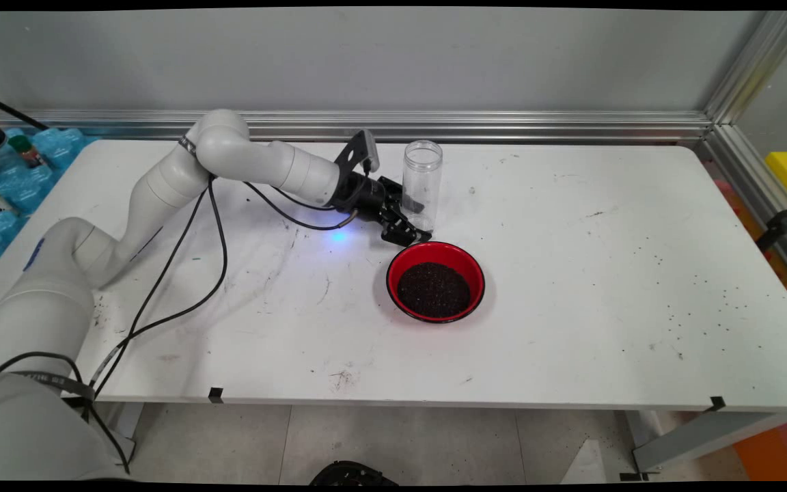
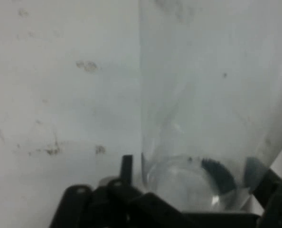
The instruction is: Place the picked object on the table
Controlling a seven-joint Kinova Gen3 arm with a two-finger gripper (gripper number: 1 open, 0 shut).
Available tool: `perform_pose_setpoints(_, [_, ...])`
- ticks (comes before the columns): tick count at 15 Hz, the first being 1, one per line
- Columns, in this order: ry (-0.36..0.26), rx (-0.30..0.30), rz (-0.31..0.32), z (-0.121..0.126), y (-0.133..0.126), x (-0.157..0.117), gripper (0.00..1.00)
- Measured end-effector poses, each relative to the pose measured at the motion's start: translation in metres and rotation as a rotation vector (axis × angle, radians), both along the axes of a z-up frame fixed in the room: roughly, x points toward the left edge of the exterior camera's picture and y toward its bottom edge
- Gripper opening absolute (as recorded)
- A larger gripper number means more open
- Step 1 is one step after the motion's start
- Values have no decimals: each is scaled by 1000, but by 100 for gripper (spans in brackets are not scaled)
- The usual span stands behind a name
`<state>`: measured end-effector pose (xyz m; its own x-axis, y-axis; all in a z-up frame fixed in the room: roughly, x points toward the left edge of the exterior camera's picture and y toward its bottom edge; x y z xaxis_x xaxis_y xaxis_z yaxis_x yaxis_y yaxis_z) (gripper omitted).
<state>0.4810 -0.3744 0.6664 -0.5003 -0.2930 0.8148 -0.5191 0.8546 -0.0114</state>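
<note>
Gripper (image 1: 408, 220) low over the table, reaching in from the left. Its two black fingers stand on either side of the base of the jar (image 1: 422, 183); in the hand view one finger (image 2: 126, 168) shows left of the jar (image 2: 198, 142) and the other at the right edge, spread about as wide as the jar. Cannot tell whether the pads actually press the wall.

Jar: one, clear, cylindrical, smooth-walled, with a ridged neck at the open top. It stands upright on the table (image 1: 571, 273), long axis vertical, mouth up, lid off. A few dark specks sit near its bottom in the hand view. Position: toward the table's far edge, near the middle of its width.

Bowl (image 1: 436, 281): one, round, red inside with a glossy rim, black outside edge. It sits just in front of the jar and gripper, apart from the jar. It holds a mound of fine dark granular material (image 1: 433, 290).

Table: white, flat, scuffed, with scattered dark grains toward the right side. Black cables (image 1: 188, 273) hang from the arm down to the table's left part.
</note>
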Motion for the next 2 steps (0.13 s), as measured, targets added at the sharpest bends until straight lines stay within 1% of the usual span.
perform_pose_setpoints(2, [-1, 3, -3, -1, 1, 0, 100])
